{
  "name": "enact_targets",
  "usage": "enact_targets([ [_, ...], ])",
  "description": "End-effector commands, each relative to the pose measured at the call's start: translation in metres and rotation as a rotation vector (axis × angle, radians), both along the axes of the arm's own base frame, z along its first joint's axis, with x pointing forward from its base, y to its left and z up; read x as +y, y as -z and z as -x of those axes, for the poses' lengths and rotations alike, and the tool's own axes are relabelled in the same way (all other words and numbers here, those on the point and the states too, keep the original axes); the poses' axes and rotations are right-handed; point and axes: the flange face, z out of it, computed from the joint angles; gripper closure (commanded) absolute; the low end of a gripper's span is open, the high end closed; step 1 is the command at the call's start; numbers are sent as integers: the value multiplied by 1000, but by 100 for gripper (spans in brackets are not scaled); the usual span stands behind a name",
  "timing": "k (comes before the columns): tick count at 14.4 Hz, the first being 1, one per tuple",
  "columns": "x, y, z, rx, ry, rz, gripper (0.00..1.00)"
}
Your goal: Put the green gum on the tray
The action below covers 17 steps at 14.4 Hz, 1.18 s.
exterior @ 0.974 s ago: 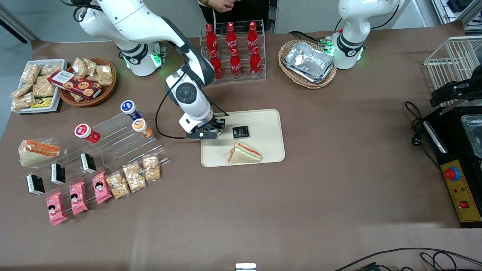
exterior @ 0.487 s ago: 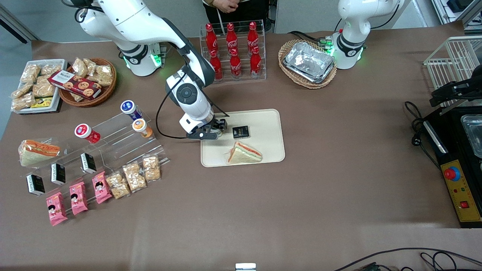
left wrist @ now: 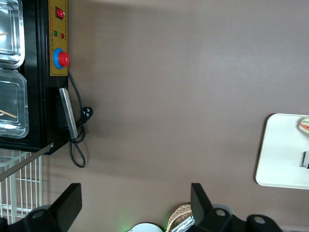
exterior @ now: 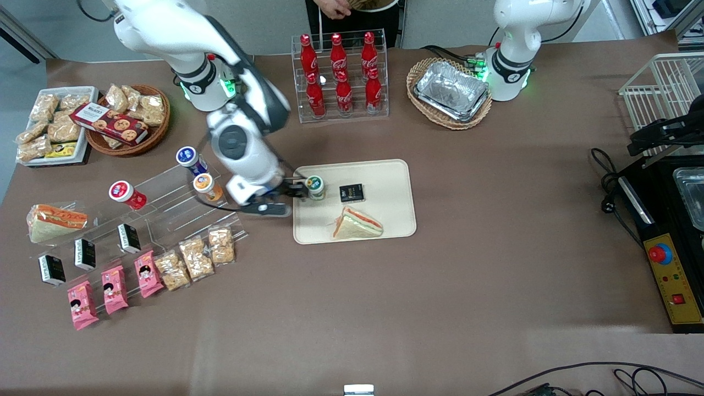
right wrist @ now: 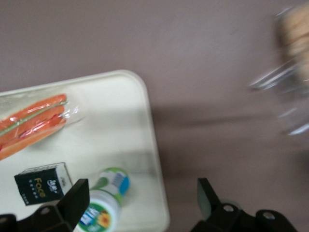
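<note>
The green gum (exterior: 315, 187), a small bottle with a green-rimmed white lid, stands on the cream tray (exterior: 385, 181) near the tray's edge toward the working arm's end. My right gripper (exterior: 286, 199) is open and empty, just off that edge and beside the gum without touching it. In the right wrist view the gum (right wrist: 104, 203) sits on the tray (right wrist: 111, 130) close to one finger, and the gripper (right wrist: 140, 198) has its jaws wide apart over the tray's edge. The tray also shows in the left wrist view (left wrist: 280, 150).
A wrapped sandwich (exterior: 357, 224) and a small black box (exterior: 351, 192) lie on the tray beside the gum. A clear stepped rack (exterior: 181, 209) with red-, blue- and orange-lidded bottles stands toward the working arm's end. A cola bottle rack (exterior: 341, 77) and a foil-tray basket (exterior: 450, 93) stand farther from the camera.
The gripper was over the tray's edge and hid the gum. It has let go and pulled back toward the working arm's end, and the gum now stands uncovered on the tray.
</note>
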Motion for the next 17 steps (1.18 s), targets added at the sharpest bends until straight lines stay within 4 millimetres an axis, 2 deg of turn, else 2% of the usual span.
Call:
enact_targets([
  [1, -75, -87, -16, -7, -38, -20, 0],
  [3, -109, -129, -27, 19, -101, -15, 0],
  [5, -157, -162, -45, 29, -120, -23, 0],
  [7, -185, -197, -54, 43, -122, -29, 1],
  [11, -253, -252, -64, 41, -130, -10, 0],
  [14, -266, -287, -69, 30, -132, 47, 0],
  [15, -278, -294, -70, 29, -113, 54, 0],
  [17, -283, -298, -71, 35, -107, 53, 0],
])
